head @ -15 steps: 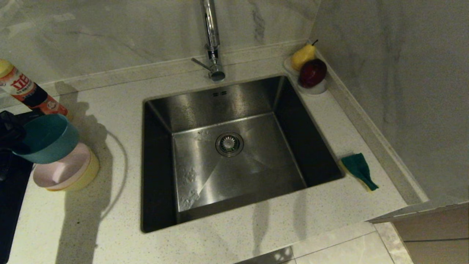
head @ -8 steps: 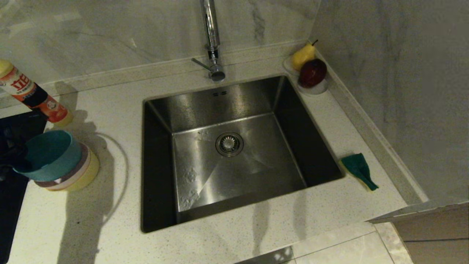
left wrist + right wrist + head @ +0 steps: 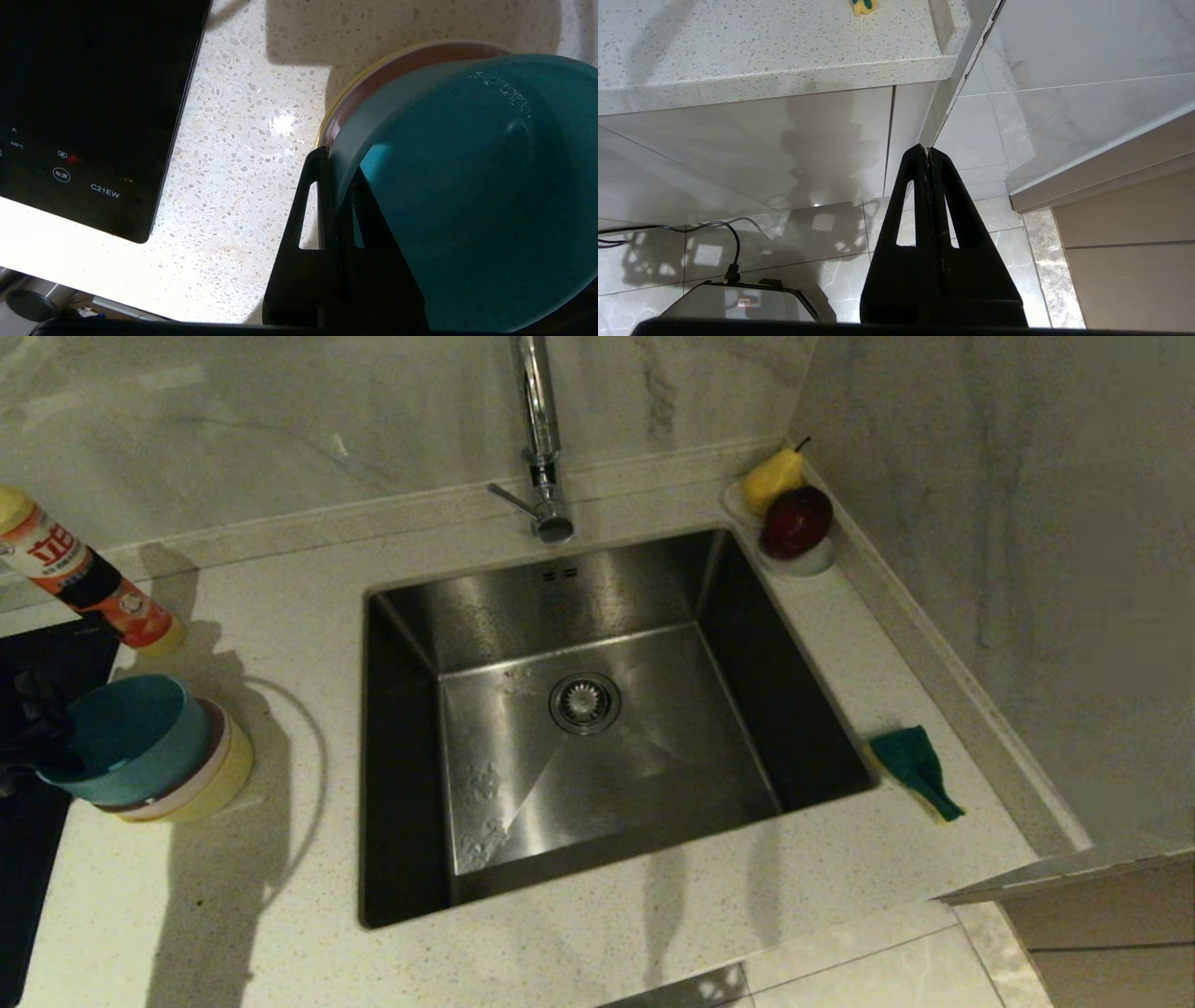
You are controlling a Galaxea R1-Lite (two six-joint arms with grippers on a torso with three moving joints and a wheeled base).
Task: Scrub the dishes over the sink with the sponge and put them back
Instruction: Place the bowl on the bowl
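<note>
The left hand [image 3: 334,186] pinches the rim of the blue bowl [image 3: 126,737], which sits tilted on the pink bowl [image 3: 201,770] and yellow bowl [image 3: 229,775] stacked on the tabletop [image 3: 280,896] left of the sink [image 3: 579,709]. Light, stiff plastic, it likely suits a rim grip but may slip. The sponge [image 3: 913,767] lies right of the sink. The right hand [image 3: 929,154] hangs clenched and empty below the tabletop's edge.
</note>
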